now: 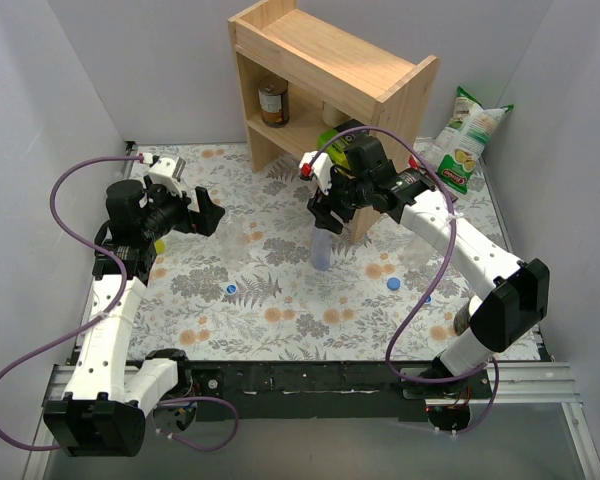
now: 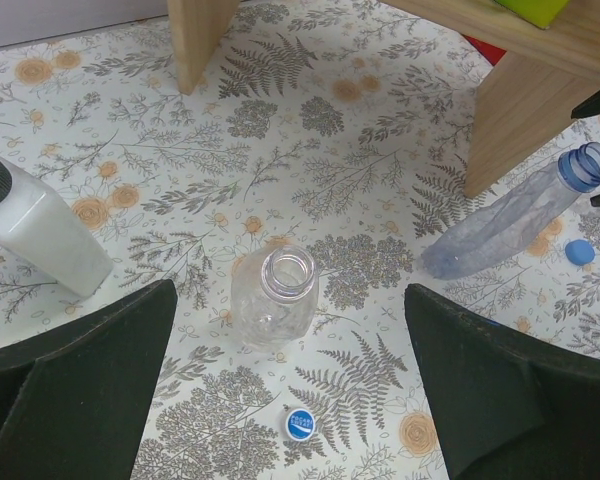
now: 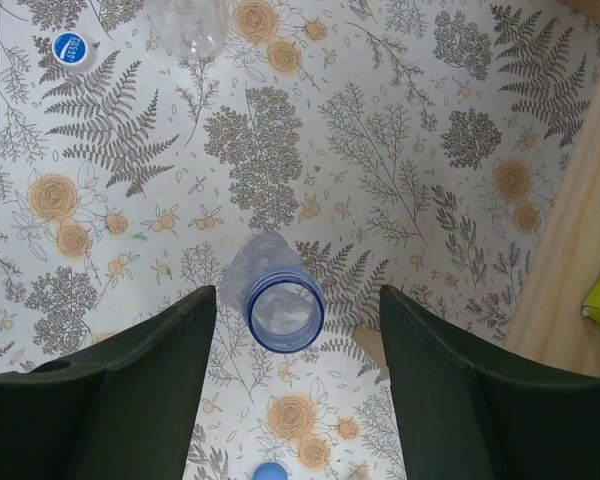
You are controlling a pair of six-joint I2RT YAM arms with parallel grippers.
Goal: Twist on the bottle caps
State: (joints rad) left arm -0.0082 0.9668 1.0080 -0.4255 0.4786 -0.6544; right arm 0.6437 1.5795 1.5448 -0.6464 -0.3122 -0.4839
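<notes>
two claws spread wide, neither holding anything. the right claw [image 3: 296, 330] hangs over the bluish bottle [image 3: 285, 310], whose open mouth sits between its fingers without touching them. a blue cap [image 3: 270, 472] lies on the table [image 3: 400, 150] just back toward its wrist. the left claw [image 2: 288, 300] brackets the clear bottle [image 2: 275, 300], also untouched. best to close one claw low on a neck, keeping that bottle upright and steady, and let the other fetch a cap.
</notes>
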